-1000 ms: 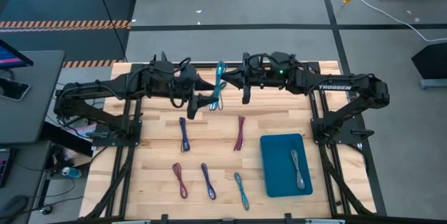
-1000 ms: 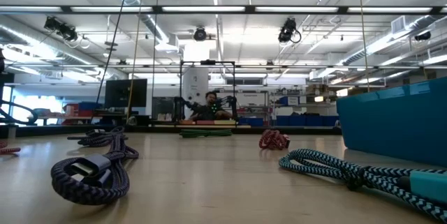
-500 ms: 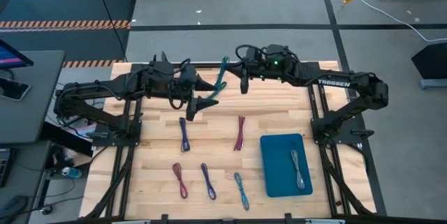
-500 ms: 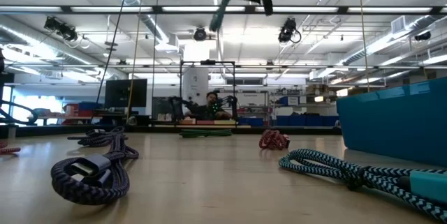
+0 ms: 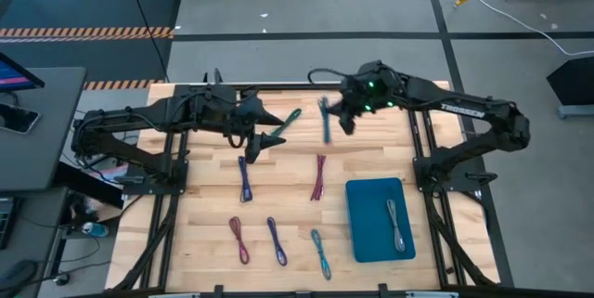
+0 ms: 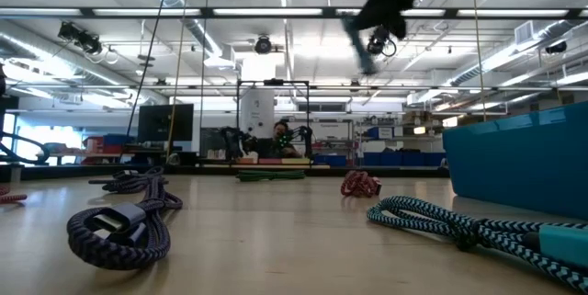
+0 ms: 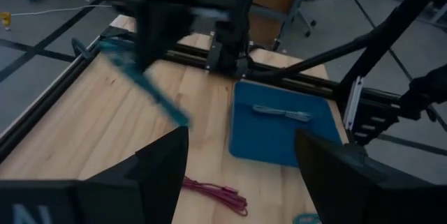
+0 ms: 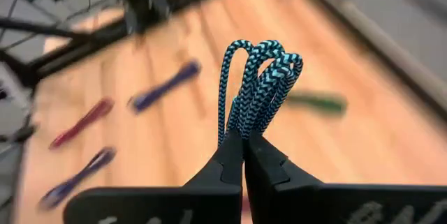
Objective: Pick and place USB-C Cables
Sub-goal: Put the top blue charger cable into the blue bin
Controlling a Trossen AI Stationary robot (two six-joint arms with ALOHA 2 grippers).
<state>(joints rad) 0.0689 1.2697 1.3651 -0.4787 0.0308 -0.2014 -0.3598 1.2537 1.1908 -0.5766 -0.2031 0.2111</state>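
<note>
The wooden table [image 5: 204, 242] carries both dark arms reaching in over its far half, with the blue tray [image 5: 368, 233] lying on its near right part. The right gripper [image 5: 331, 120] hangs in the air above the far middle of the table, its fingers pinched tight on a teal cable [image 8: 257, 84], whose braided loops stand up from the fingertips in the right wrist view. The left gripper [image 5: 274, 137] hovers just beside it over the far left-centre, fingers spread apart and holding nothing, with a green cable [image 5: 290, 119] just beyond its tips. A grey cable [image 5: 397, 224] lies inside the tray. Loose on the wood are a blue cable [image 5: 245, 178] and a maroon cable [image 5: 318, 176] in the middle, and nearer the front edge another maroon cable [image 5: 239, 239], another blue cable [image 5: 277, 240] and a second teal cable [image 5: 320, 252], all well apart.
</note>
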